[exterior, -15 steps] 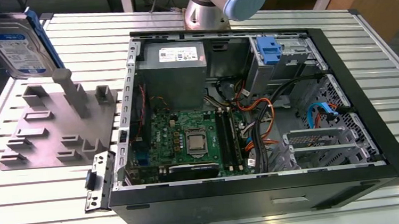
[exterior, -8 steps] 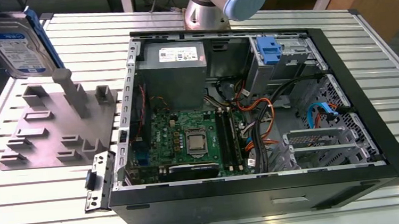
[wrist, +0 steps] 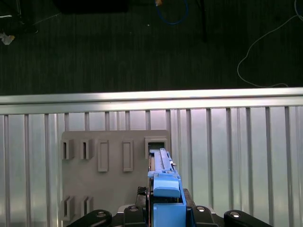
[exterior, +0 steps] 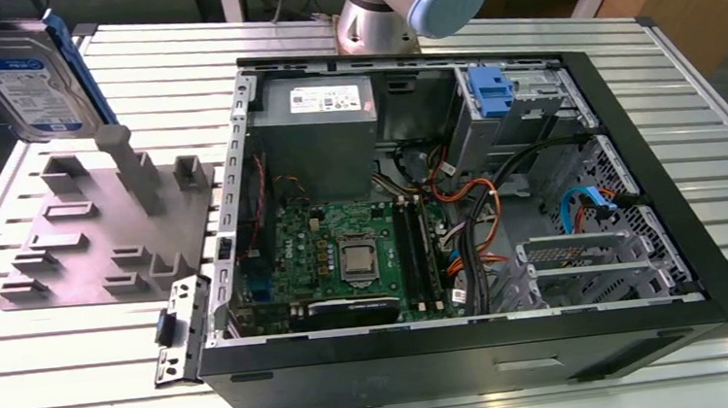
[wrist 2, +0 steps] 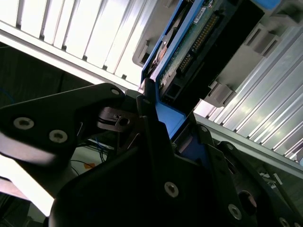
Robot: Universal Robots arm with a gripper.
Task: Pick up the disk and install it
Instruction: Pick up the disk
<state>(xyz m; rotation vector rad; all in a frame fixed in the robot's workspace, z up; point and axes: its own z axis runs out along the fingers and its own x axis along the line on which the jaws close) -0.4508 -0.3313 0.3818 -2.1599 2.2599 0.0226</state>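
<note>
Disk [exterior: 30,79] with white-and-blue label, pinched in hand [wrist 2: 168,118] over grey fixture plate [exterior: 82,250], open computer case [exterior: 720,269] alongside on counter [exterior: 40,385], motherboard [exterior: 342,254] inside

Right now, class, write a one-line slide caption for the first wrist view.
Gripper shut on the blue-framed disk, holding it edge-on over the grey fixture plate on the slatted metal table.
</note>
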